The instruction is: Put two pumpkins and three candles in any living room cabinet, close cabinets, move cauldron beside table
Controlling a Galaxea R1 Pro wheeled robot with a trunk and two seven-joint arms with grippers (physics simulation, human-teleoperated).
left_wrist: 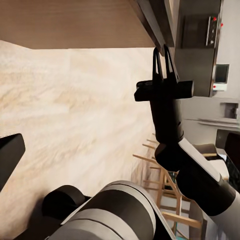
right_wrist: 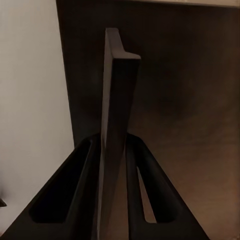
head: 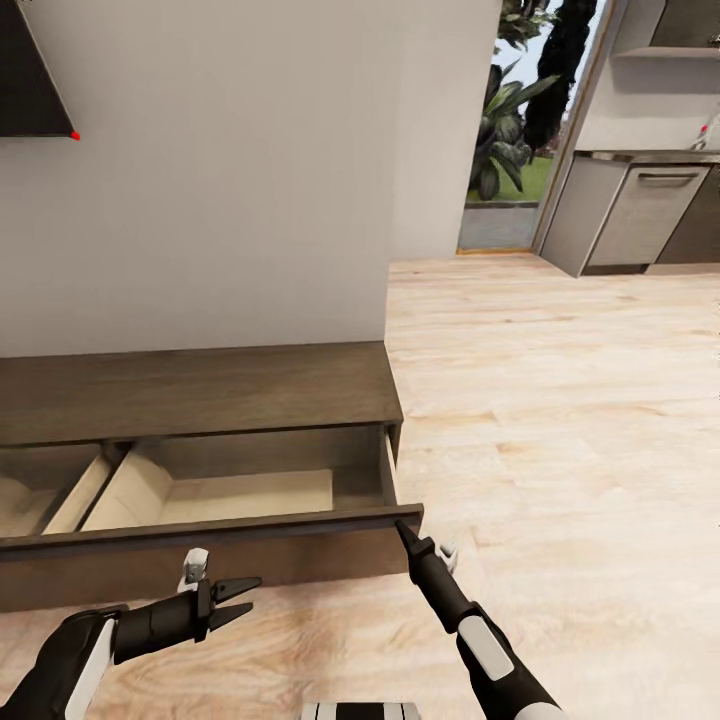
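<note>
Two drawers of the cabinet (head: 200, 392) stand pulled out against the white wall, pale beige lining exposed; nothing visible inside them. Right pincer (head: 403, 530) is at the right end of the nearer drawer's front panel (head: 210, 525); right wrist view shows its fingers (right_wrist: 75, 200) clenched on the panel's thin dark edge (right_wrist: 117, 125), one either side. Left pincer (head: 240, 598) hangs released, jaws apart, low in front of the drawer above the wood floor (head: 560, 420), touching nothing.
</note>
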